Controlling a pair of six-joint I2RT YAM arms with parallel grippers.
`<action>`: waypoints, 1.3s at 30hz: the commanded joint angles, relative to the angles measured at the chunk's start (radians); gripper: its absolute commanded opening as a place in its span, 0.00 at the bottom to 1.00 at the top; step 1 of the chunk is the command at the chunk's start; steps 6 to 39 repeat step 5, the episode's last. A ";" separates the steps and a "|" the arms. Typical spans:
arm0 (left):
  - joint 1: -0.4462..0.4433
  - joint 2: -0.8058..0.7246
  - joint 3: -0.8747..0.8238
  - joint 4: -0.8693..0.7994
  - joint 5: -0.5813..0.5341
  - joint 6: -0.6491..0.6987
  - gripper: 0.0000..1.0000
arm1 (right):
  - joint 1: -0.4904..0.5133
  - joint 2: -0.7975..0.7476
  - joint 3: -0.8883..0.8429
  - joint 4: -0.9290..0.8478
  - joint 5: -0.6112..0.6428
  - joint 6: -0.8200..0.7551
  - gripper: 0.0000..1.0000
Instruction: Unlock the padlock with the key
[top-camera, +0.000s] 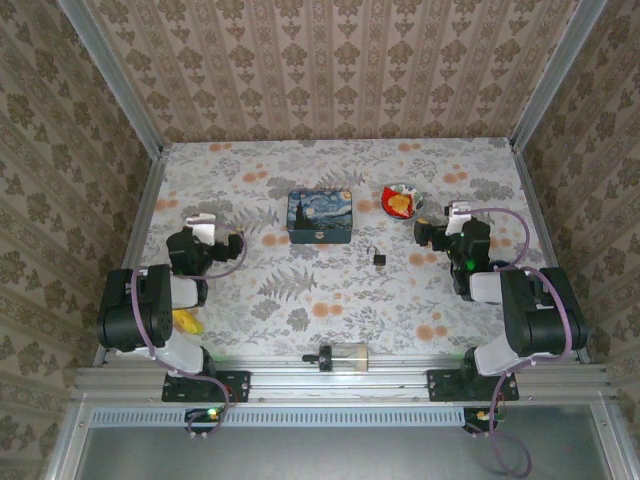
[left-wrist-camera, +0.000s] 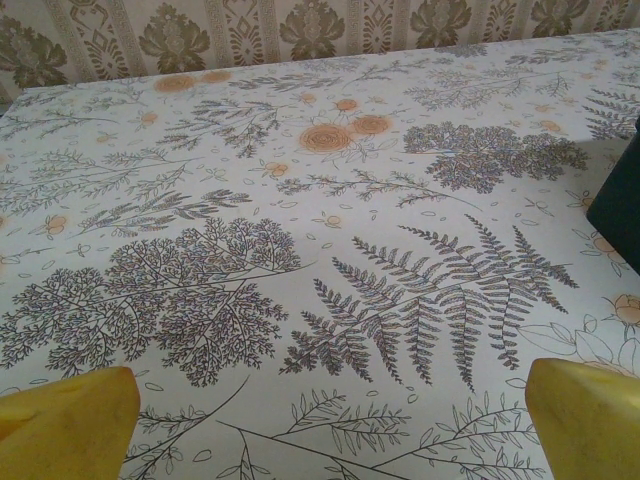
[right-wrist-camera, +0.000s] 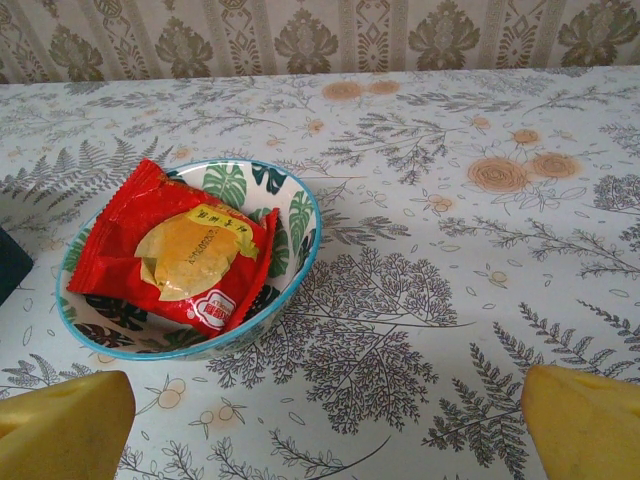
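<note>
Beige damask-papered walls (top-camera: 330, 70) around a fern-and-flower-printed table (top-camera: 300, 290), aluminium-framed.

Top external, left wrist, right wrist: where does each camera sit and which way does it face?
Top external: above and behind the arms, facing down on the table; both arms, left gripper and right gripper show.
Left wrist: low on the left arm, facing across the tablecloth to the back wall; its yellow fingertips show.
Right wrist: low, facing the bowl and wall; yellow fingertips show.
Shared: top external and right wrist both show the bowl.

Padlock (top-camera: 381, 259) on floral table (top-camera: 300, 290), right of blue box (top-camera: 320, 217); bowl (top-camera: 416, 196) with red packet (top-camera: 398, 203) beyond.
</note>
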 joint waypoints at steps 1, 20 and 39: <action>-0.008 -0.009 0.009 0.005 -0.003 0.023 1.00 | -0.002 0.008 -0.003 -0.004 -0.014 -0.017 1.00; -0.008 -0.009 0.008 0.005 -0.004 0.023 1.00 | -0.002 0.008 -0.003 -0.004 -0.014 -0.017 1.00; -0.008 -0.009 0.008 0.005 -0.004 0.023 1.00 | -0.002 0.008 -0.003 -0.004 -0.014 -0.017 1.00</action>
